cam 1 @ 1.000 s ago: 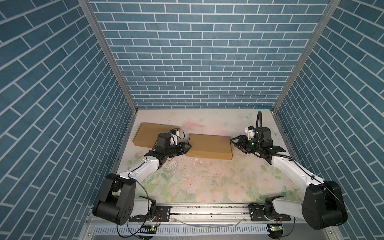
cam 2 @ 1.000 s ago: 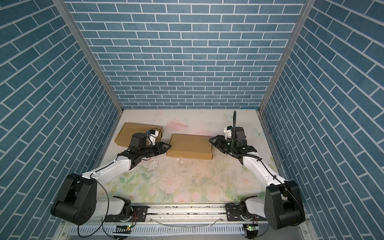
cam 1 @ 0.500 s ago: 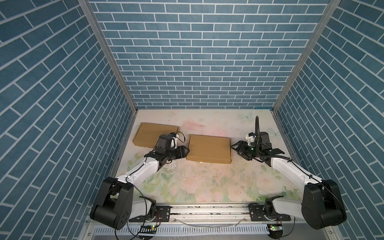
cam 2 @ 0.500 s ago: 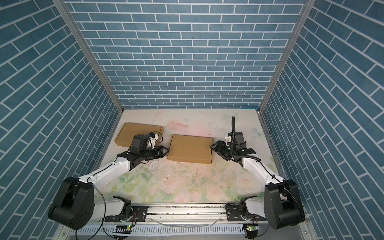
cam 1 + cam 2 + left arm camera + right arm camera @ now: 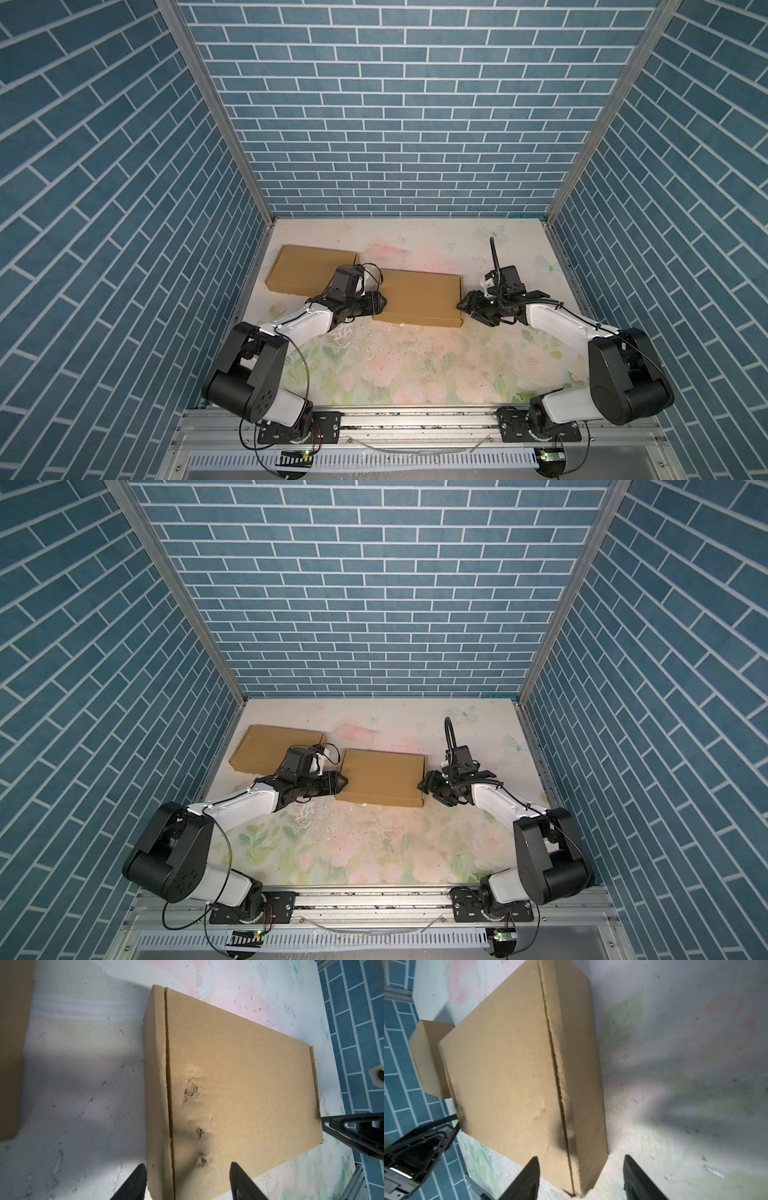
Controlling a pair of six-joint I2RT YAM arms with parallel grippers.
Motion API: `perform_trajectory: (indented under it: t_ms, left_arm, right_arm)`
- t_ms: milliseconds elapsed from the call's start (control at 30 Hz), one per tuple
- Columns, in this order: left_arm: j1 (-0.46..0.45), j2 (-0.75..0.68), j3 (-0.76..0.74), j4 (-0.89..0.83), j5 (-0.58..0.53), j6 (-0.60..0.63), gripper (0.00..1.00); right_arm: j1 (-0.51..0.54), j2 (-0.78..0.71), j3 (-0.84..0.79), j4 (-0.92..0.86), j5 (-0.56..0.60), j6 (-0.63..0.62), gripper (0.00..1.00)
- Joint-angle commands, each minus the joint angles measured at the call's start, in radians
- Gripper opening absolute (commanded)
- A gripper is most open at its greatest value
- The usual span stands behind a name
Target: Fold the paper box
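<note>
**Inspector:** Enclosure of blue brick-pattern walls (image 5: 395, 124). Floral-printed bench (image 5: 395, 365), scuffed and speckled.

**Assistant:** And the paper box (image 5: 417, 297)?

**Inspector:** A flat corrugated mailer, lying mid-bench toward the back, lid down. A seam (image 5: 168, 1064) runs along each short end. By my reading it is already closed. Dents (image 5: 192, 1091) mark the lid near the left seam.

**Assistant:** Handling?

**Inspector:** Judged light and empty, stiff across the panels and weak at the creases. The dents suggest the board crushes under point pressure. It would likely slide on the bench if pushed from one end only. It is best taken by the short end walls, opposed, or by the lid's free edge.

**Assistant:** The claws?

**Inspector:** Left claw (image 5: 187, 1164) is at the box's left end, fingers spread and straddling the seam side, clamping nothing. Right claw (image 5: 581, 1157) is at the opposite end, likewise spread, holding nothing.

**Assistant:** Anything else?

**Inspector:** A second cardboard box (image 5: 307, 270) lies behind the left arm, apart from the first.
</note>
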Motion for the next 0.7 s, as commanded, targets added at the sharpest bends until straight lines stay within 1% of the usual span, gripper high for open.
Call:
perform_trajectory:
  t_ms: [0, 100, 167, 267, 533, 667]
  left_arm:
    - [-0.014, 0.03, 0.028, 0.031, -0.004, 0.003, 0.64]
    - [-0.023, 0.064, 0.04, 0.062, 0.016, -0.015, 0.63]
    - [-0.027, 0.093, 0.052, 0.092, 0.032, -0.035, 0.61]
    - [-0.027, 0.133, 0.089, 0.108, 0.046, -0.042, 0.59]
    - [-0.025, 0.217, 0.222, 0.067, 0.025, 0.002, 0.6]
    - [-0.025, 0.243, 0.261, 0.051, -0.001, 0.024, 0.61]
  right_arm:
    - [0.019, 0.04, 0.081, -0.03, 0.052, -0.074, 0.6]
    - [0.039, 0.092, 0.14, -0.037, 0.047, -0.091, 0.53]
    - [0.045, 0.128, 0.181, -0.036, 0.036, -0.093, 0.46]
    - [0.044, 0.157, 0.222, -0.024, 0.039, -0.097, 0.39]
    - [0.022, 0.263, 0.368, -0.041, 0.042, -0.131, 0.36]
    - [0.008, 0.307, 0.418, -0.037, 0.044, -0.141, 0.36]
